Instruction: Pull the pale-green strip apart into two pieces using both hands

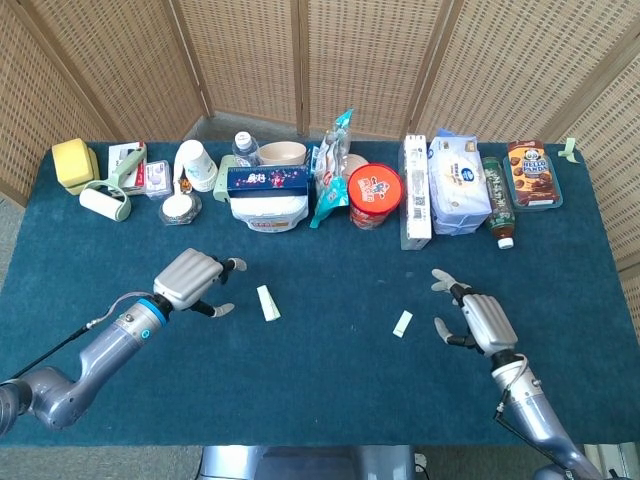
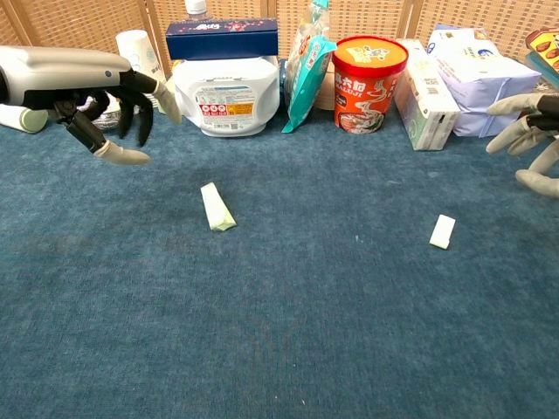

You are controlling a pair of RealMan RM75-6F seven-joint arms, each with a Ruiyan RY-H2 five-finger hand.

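Two pale-green strip pieces lie apart on the blue cloth. The larger piece (image 1: 267, 303) (image 2: 216, 207) rests just right of my left hand (image 1: 190, 279) (image 2: 113, 96), which hovers with its fingers spread and holds nothing. The smaller piece (image 1: 402, 323) (image 2: 443, 231) lies left of my right hand (image 1: 478, 321) (image 2: 529, 131), which is also spread and empty, partly cut off at the chest view's right edge.
A row of goods lines the table's far side: a white tub (image 1: 268, 211) under a blue box, a teal snack bag (image 1: 330, 170), a red noodle cup (image 1: 374, 195), tissue packs (image 1: 458, 185), a bottle (image 1: 498, 205), a lint roller (image 1: 105, 200). Wicker screens stand behind.
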